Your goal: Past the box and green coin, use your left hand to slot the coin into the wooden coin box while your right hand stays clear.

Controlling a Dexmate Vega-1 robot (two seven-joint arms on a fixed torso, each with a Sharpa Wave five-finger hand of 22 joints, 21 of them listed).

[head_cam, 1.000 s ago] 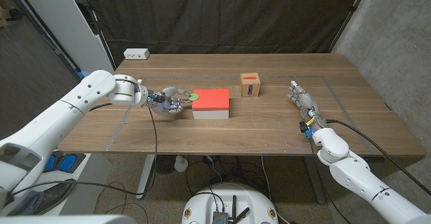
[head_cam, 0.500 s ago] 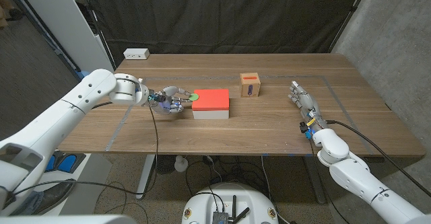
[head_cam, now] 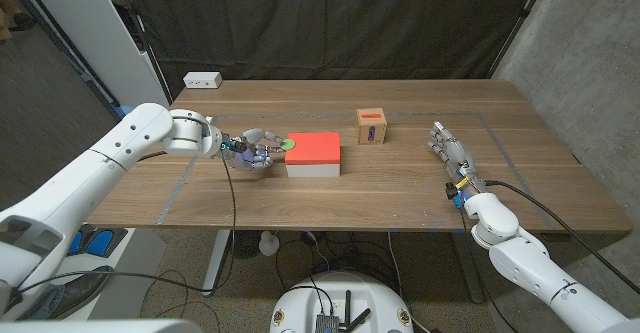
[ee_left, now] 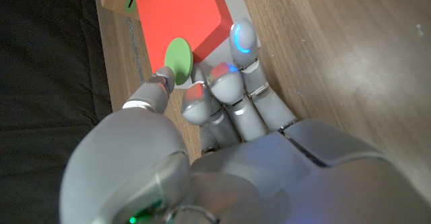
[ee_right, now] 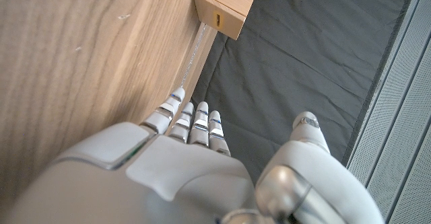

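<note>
Your round green coin (head_cam: 288, 144) lies on the left corner of the flat red-topped white box (head_cam: 314, 155), just left of frame centre, with your left hand's (head_cam: 252, 149) curled fingers (ee_left: 244, 44) at it; whether they pinch it, you cannot tell. The small wooden coin box (head_cam: 372, 126) stands well apart to the upper right, and your right hand (head_cam: 449, 151) holds nothing at right, fingers straight.

Even, fairly bright light is falling from above across the worktop (head_cam: 400, 188), and the wood grain is showing clearly with no strong glare. The red box (head_cam: 313, 154) is casting only a thin soft shadow on its near side. The black curtain behind the far edge is swallowing light and staying nearly featureless. In the left wrist view the left robot hand (ee_left: 229, 109) is glowing blue at one fingertip and looking soft, slightly out of focus. In the right wrist view the right robot hand (ee_right: 182, 150) is looming large and slightly blurred.
</note>
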